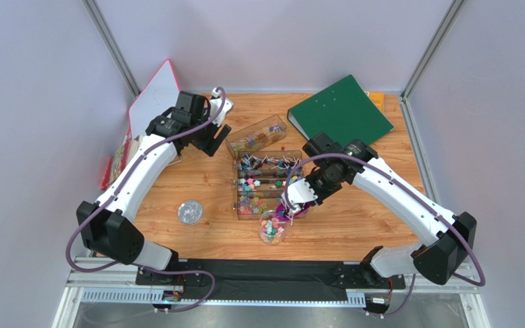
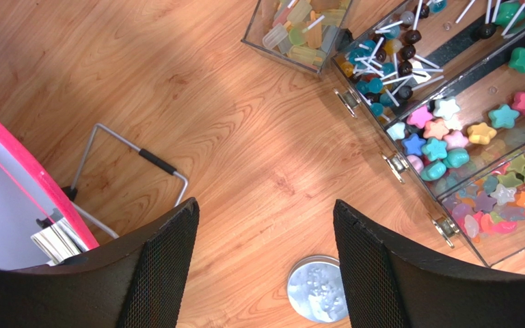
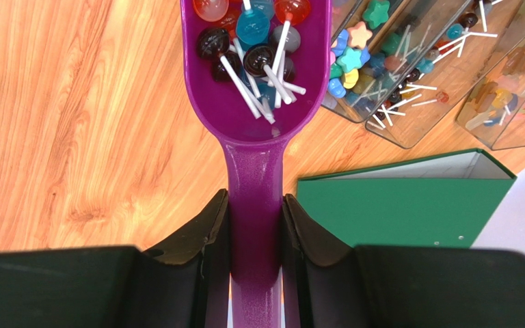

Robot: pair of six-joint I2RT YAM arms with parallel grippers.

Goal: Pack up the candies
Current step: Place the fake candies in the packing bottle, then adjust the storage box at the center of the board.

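Observation:
My right gripper (image 3: 255,205) is shut on the handle of the purple scoop (image 3: 255,102), whose bowl holds several small lollipops with white sticks. In the top view the right gripper (image 1: 299,199) holds the scoop (image 1: 288,209) just above a small clear jar (image 1: 272,232) of mixed bright candies. More candies (image 2: 463,130), star-shaped and in many colours, fill the clear compartment tray (image 1: 239,198). My left gripper (image 2: 265,219) is open and empty over bare table, at the back left of the tray in the top view (image 1: 212,140).
A round silver lid (image 1: 190,212) lies left of the tray, also in the left wrist view (image 2: 318,288). A separate clear box (image 1: 257,135) of pale candies stands behind the tray. A green binder (image 1: 340,109) lies back right. A pink-edged whiteboard (image 1: 154,96) leans back left.

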